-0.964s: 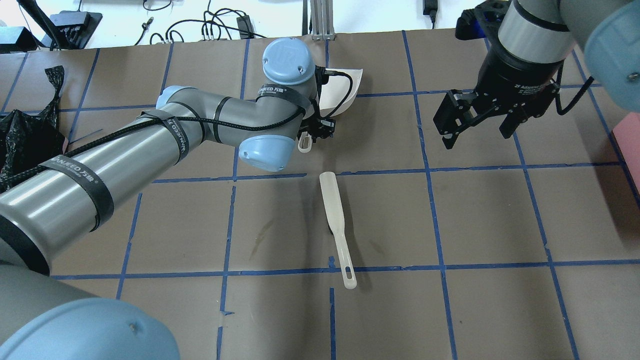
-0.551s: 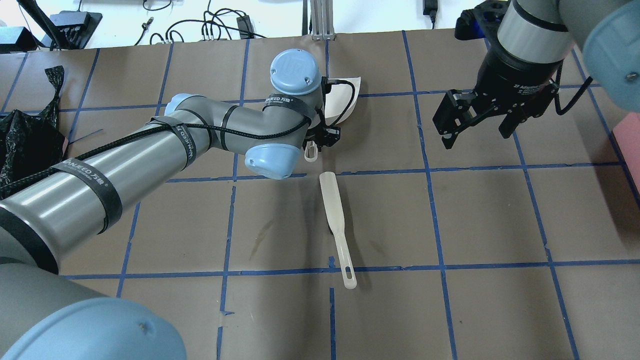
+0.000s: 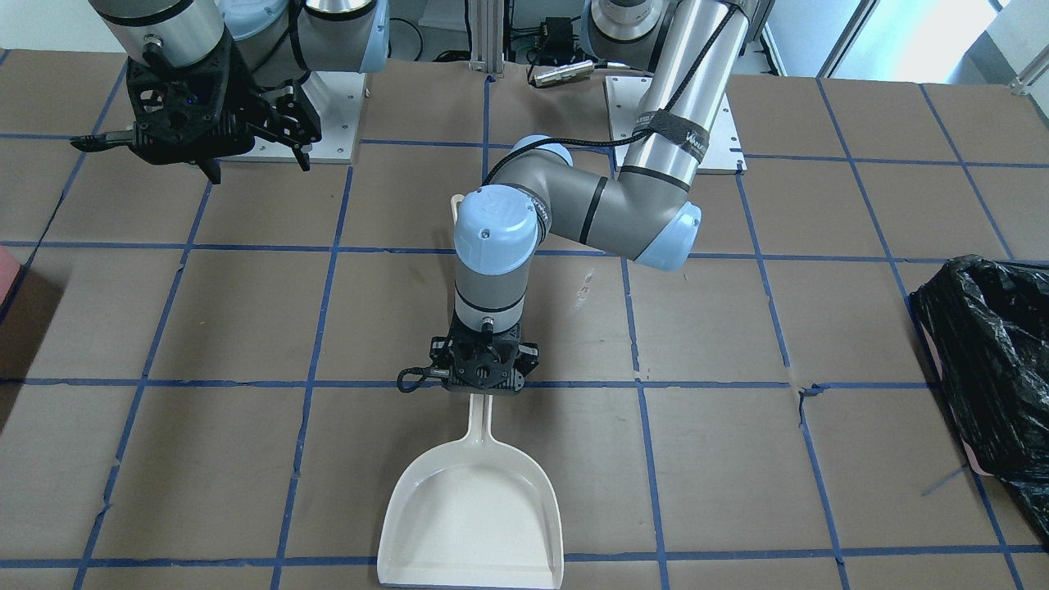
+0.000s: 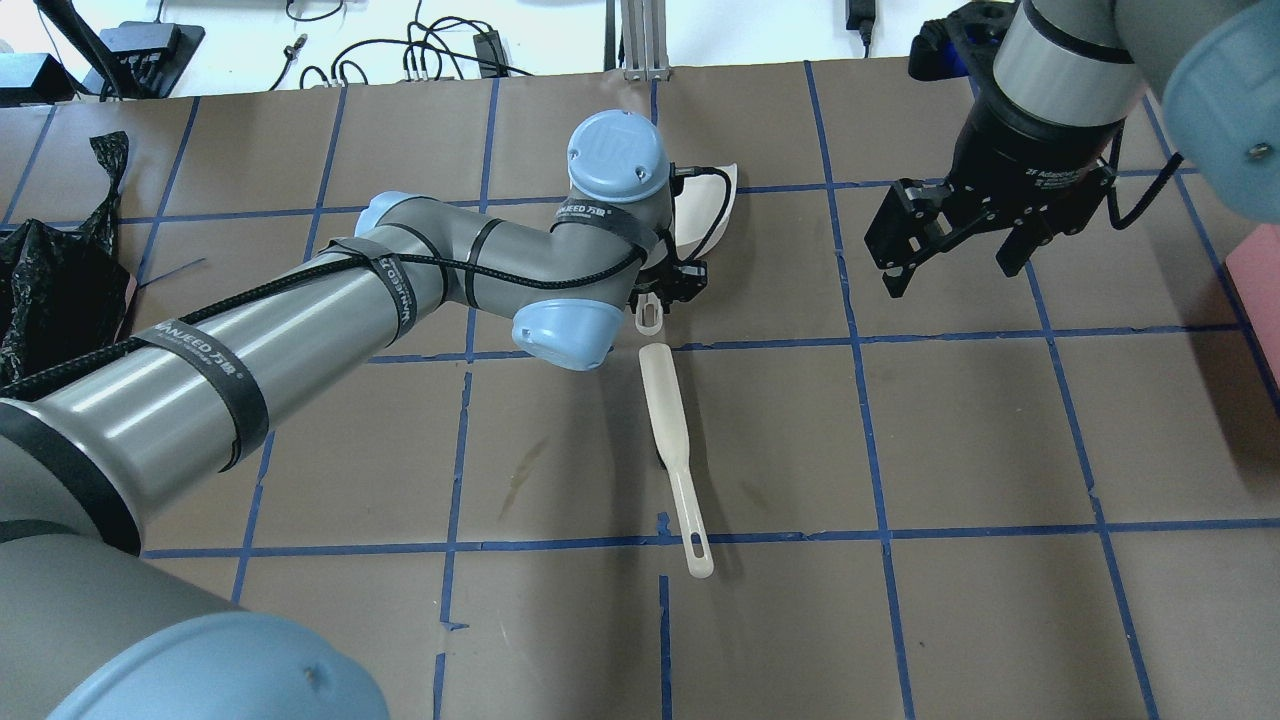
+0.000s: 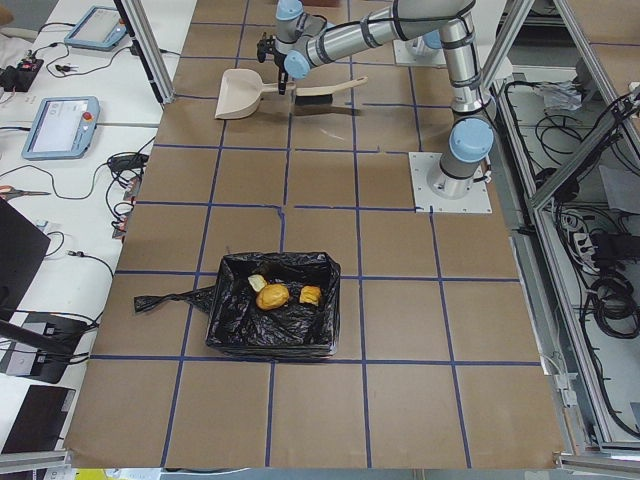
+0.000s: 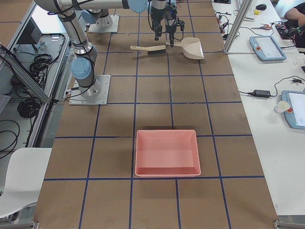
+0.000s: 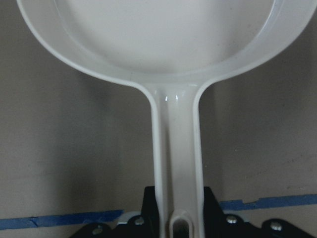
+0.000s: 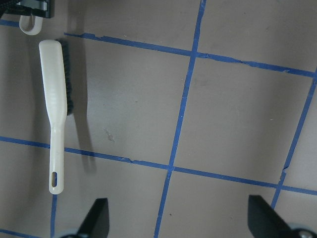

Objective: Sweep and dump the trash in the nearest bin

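Observation:
My left gripper [image 3: 483, 375] is shut on the handle of a white dustpan [image 3: 471, 516], which lies low on the table with its mouth pointing away from the robot. The pan is empty in the left wrist view [image 7: 177, 148]. A white hand brush [image 4: 672, 440] lies on the table just behind the left gripper [image 4: 665, 292]. My right gripper [image 4: 950, 270] hovers open and empty to the brush's right; its fingers [image 8: 96, 218] are wide apart. The bin [image 5: 270, 338], lined with a black bag, holds the trash: an orange-brown lump [image 5: 272, 296] and two pale chunks [image 5: 257, 283].
A pink tray [image 6: 167, 169] sits at the table's right end and shows at the edge of the overhead view [image 4: 1260, 280]. The black bin [image 3: 983, 344] stands at the left end. Blue tape lines grid the brown table cover.
My left arm has slid to the right with the dustpan in its grip, bringing the handle end close to the brush's head. The right gripper has hardly moved.

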Motion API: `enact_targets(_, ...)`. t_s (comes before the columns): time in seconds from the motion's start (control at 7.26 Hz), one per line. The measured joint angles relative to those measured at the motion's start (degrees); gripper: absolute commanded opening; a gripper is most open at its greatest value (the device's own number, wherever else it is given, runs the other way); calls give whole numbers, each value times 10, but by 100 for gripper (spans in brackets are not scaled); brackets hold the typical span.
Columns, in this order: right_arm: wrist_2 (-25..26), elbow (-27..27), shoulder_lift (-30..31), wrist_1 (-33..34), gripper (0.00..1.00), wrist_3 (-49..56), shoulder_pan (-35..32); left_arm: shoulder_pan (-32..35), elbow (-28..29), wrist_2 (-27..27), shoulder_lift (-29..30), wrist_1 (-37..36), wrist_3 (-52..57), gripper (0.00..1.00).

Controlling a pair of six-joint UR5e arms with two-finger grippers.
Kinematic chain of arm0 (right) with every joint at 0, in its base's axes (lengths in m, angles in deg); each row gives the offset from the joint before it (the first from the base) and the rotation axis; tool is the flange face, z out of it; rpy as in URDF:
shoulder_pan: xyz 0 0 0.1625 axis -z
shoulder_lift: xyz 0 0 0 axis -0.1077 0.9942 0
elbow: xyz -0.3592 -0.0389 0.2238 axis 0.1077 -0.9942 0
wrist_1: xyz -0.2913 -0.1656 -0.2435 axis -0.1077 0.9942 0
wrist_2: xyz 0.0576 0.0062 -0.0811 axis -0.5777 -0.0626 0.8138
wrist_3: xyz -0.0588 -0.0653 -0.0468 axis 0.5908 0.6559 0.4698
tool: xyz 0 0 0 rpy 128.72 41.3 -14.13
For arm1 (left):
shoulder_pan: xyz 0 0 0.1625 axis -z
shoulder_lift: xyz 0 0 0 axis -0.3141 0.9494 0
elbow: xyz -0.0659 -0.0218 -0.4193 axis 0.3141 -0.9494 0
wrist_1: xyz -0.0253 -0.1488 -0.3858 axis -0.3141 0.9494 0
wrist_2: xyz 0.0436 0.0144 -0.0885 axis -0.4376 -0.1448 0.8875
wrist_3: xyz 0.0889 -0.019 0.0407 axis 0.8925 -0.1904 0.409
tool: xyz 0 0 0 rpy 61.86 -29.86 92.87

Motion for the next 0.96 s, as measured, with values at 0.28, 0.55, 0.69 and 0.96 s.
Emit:
enact_targets(0.28,0,0,0,-2,100,0,0,-3,3,-2,-20,0,29,100)
enact_targets(0.55,0,1,1,-2,100,0,0,-49,3,-2,-57,18,78,100)
enact_targets(0.69,0,1,1,-2,100,0,0,-79,-1,0,-91,58,96,100)
enact_targets(0.96,0,1,1,-2,100,1,0,-135,4,-1,-184,216,153,100)
